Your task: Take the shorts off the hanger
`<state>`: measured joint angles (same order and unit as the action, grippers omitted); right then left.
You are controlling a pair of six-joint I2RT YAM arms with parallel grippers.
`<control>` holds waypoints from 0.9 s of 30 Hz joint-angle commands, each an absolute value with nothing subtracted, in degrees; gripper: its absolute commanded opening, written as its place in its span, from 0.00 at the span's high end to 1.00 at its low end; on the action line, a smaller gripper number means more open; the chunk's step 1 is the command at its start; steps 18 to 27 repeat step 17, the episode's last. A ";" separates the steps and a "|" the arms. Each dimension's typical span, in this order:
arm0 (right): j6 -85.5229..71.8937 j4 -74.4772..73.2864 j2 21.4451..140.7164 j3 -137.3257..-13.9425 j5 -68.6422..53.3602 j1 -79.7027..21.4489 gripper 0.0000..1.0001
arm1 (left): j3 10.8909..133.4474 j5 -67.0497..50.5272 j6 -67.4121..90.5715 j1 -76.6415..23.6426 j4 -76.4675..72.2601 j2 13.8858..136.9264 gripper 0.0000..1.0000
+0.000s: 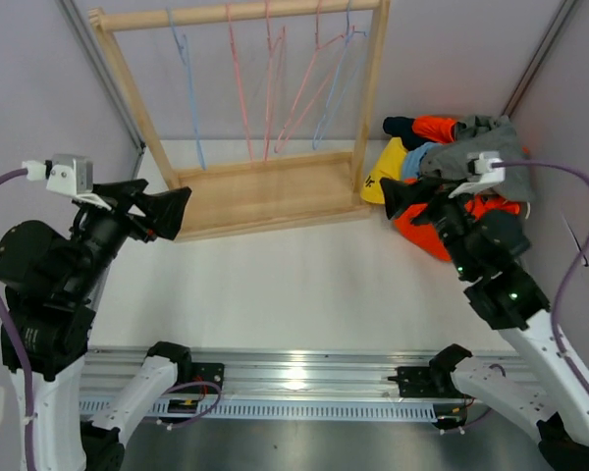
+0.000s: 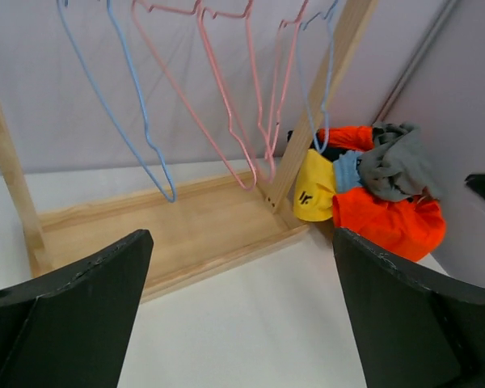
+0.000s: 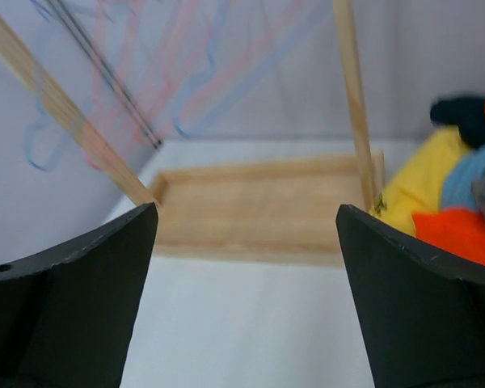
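Observation:
The shorts lie in a pile on the table right of the wooden rack (image 1: 265,191): yellow (image 1: 385,172), dark navy (image 1: 401,126), light blue (image 1: 417,157), bright orange (image 1: 491,208) and grey (image 1: 481,147). The pile also shows in the left wrist view (image 2: 388,218) and at the right edge of the right wrist view (image 3: 461,210). Several bare pink and blue wire hangers (image 1: 275,88) hang on the rack's rail. My left gripper (image 1: 172,211) is open and empty, left of the rack base. My right gripper (image 1: 402,196) is open and empty, just in front of the pile.
The rack's flat wooden base (image 2: 186,234) and uprights (image 1: 371,93) stand at the back of the white table (image 1: 294,285). Grey walls close in on both sides and behind. A metal rail (image 1: 294,378) with the arm bases runs along the near edge.

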<state>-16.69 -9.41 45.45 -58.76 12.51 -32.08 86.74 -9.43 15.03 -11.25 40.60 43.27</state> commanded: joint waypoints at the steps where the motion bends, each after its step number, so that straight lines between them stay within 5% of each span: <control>1: -11.96 -16.24 43.16 -69.68 14.94 -35.06 0.00 | 88.24 -14.24 15.47 -11.60 43.15 43.77 0.01; 8: -10.29 -13.90 37.71 -74.02 6.33 -36.12 0.01 | 85.79 -17.14 15.29 -11.60 41.22 40.61 0.01; 27: -11.07 -19.94 38.48 -77.86 10.18 -36.04 0.01 | 82.71 -16.87 14.76 -11.60 39.20 38.14 0.01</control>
